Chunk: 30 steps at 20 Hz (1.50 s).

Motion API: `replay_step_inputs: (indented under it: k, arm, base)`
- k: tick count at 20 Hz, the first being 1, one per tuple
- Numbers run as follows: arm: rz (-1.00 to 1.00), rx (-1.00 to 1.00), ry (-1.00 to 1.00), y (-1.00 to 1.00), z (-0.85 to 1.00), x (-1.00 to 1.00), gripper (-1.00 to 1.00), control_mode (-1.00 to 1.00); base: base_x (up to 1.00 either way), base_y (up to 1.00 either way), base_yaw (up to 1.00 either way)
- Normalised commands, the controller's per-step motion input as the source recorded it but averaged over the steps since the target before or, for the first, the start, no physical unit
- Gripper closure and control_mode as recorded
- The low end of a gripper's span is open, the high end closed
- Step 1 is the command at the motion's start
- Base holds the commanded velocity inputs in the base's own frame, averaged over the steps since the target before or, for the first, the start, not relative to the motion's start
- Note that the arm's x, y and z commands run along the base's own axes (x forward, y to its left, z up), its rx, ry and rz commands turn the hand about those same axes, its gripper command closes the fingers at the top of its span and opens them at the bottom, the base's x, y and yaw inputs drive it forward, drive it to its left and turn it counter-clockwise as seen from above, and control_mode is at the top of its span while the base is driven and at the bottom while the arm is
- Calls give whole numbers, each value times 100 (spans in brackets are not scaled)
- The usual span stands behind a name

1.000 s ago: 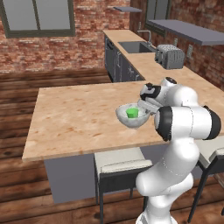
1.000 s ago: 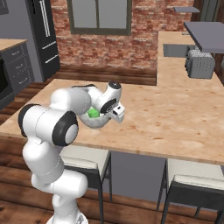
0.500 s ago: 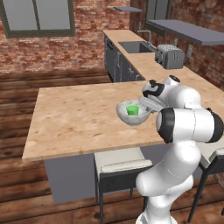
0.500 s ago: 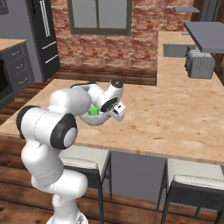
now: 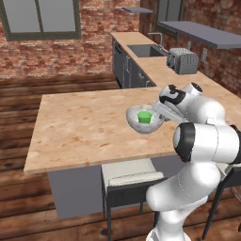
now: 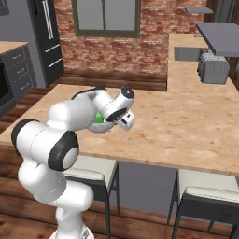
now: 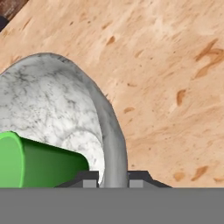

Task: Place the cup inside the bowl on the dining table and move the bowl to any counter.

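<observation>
My jaws (image 7: 112, 177) are closed on the rim of the bowl (image 5: 144, 120), 1 fingertip (image 7: 89, 179) inside the wall and the other outside it, with the grey rim running between them. The cup (image 5: 144, 116) stands in the bowl, its green side lying just beside my inner fingertip in the hand view (image 7: 41, 164). From the left base view the bowl sits over the tabletop (image 5: 89, 127), near the long edge closest to me; whether its bottom touches the wood or hangs just above it I cannot tell. In the right base view my forearm covers most of the bowl (image 6: 103, 128), with a sliver of the cup (image 6: 98, 119) showing green behind my wrist. A stool (image 5: 128, 176) stands under the tabletop edge below the bowl. Beyond the bowl, well apart, the counter (image 5: 160, 66) runs along the brick wall, carrying a sink (image 5: 145, 50) and a toaster (image 5: 183, 60).
</observation>
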Motion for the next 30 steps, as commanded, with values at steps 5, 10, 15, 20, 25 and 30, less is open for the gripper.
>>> replay_step_inputs:
  k: [5, 10, 15, 20, 25, 30]
  arm:
    - [1, 2, 0, 0, 26, -26, 100, -100]
    - [0, 0, 0, 0, 28, -30, 100, -100]
    - [0, 0, 0, 0, 22, -33, 100, -100]
    - [1, 0, 0, 1, 10, -28, 100, -100]
    - [0, 0, 0, 1, 0, -3, 100, -100]
    - [0, 0, 0, 0, 0, 0, 100, -100]
  base:
    - [0, 0, 0]
    - [0, 0, 0]
    - [0, 0, 0]
    - [0, 0, 0]
    - [0, 0, 0]
    - [0, 0, 0]
